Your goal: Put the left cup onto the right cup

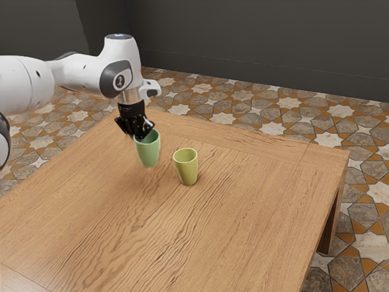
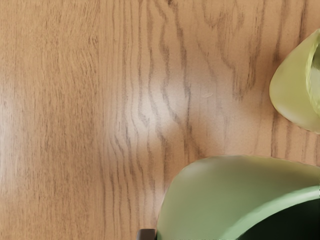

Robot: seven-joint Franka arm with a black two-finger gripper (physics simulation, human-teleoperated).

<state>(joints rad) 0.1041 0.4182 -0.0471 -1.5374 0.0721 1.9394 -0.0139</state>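
Green and glossy, the rigid-looking tapered cup hangs from the black two-finger gripper, whose fingers are clamped on one side of its rim. It seems lifted just clear of the wooden table, near the upright yellow-green tapered cup toward the exterior view's right. I judge it light and stiff but slick, so a one-sided rim pinch could let it tilt or slip; a firm hold near the lip should suit stacking.

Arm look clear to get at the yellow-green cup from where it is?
Probably yes. The gripper holds the green cup just beside the yellow-green cup, which stands upright, mouth open, on the table. Nothing stands between them or over its mouth.
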